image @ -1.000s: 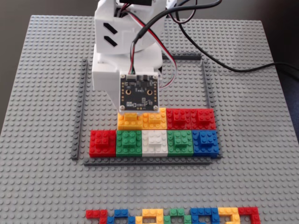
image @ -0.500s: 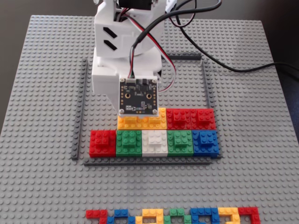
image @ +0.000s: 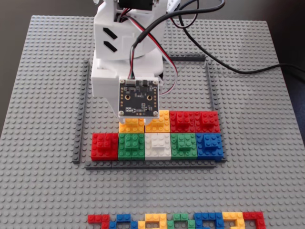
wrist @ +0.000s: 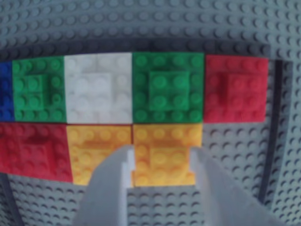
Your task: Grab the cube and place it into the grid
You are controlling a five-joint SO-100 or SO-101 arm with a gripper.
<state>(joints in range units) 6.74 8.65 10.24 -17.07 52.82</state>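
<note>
The cube [wrist: 164, 162] is yellow-orange with a smaller raised brick on top. It sits on the baseplate inside the grid [image: 82, 114], next to a second yellow block [wrist: 96, 150]. In the fixed view the cube [image: 131, 126] shows just below the wrist's camera board [image: 138, 97], which hides the fingers. In the wrist view my gripper [wrist: 161, 151] is open. Its two white fingers stand about one cube-width apart over the cube's near edge, the left tip over the seam between the two yellow blocks. I cannot tell whether they touch the cube.
Inside the grid, two red blocks [image: 194, 121] sit beside the yellow ones. In front runs a row of red, green, white, green and blue blocks [image: 157, 146]. Small mixed-colour flat bricks [image: 176, 220] line the baseplate's [image: 38, 181] near edge. Black cables [image: 224, 64] trail to the right.
The wrist with its camera board has shifted slightly to the left in the fixed view. The cube and the other blocks have stayed where they were.
</note>
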